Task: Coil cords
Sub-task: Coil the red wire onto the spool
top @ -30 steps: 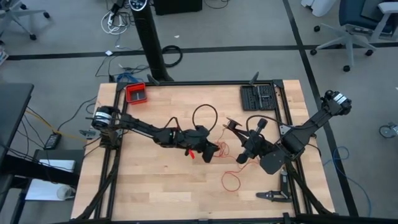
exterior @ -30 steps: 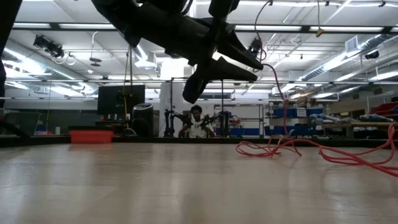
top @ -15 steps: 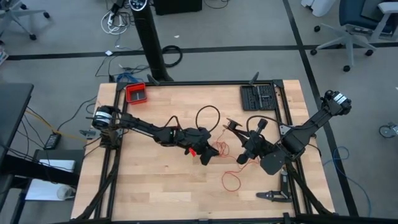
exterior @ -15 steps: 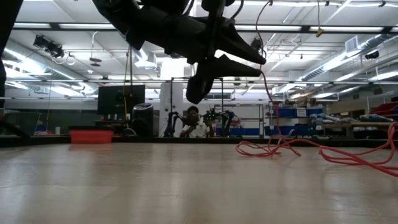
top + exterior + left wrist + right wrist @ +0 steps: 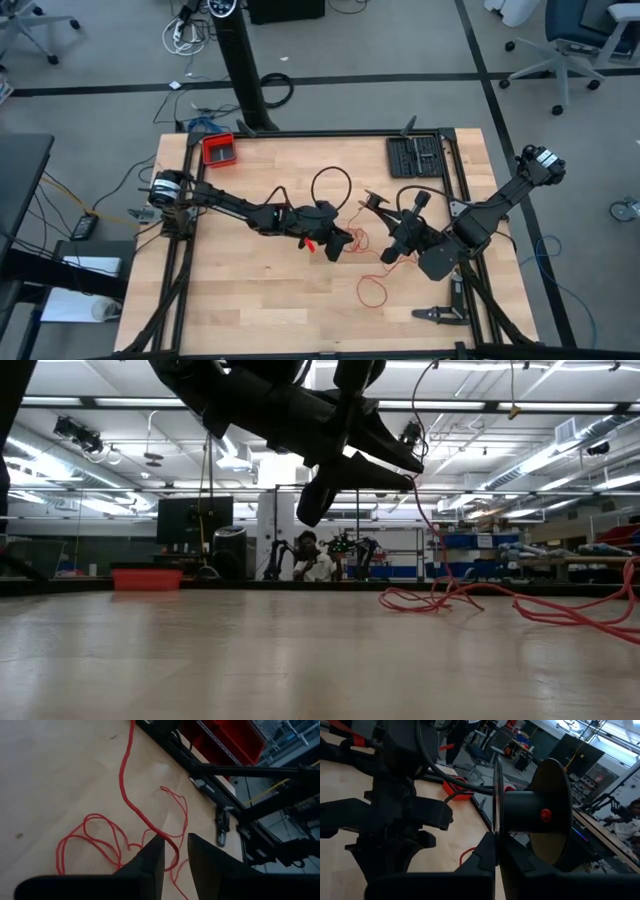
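The red cord (image 5: 366, 262) lies in loose loops on the wooden table (image 5: 250, 300), between the two arms and trailing toward the front edge, where one thin loop (image 5: 372, 292) sits apart from the main tangle. From table height the same cord (image 5: 470, 602) shows as low red coils on the right, cut off at the picture's right edge, with a strand rising from them toward the arms overhead. The left gripper (image 5: 334, 248) hangs above the table just beside the tangle; in its own wrist view its two dark fingers (image 5: 152, 860) stand a narrow gap apart, with cord loops (image 5: 100, 837) on the wood beyond them, and a strand crosses right at the tips, but whether it is pinched or merely passing behind is hard to make out. The right gripper (image 5: 390, 254) sits at the tangle's other side with its fingers (image 5: 487, 857) pressed together; its wrist view is largely blocked by a dark spool (image 5: 540, 815), and only a scrap of red shows on the table behind.
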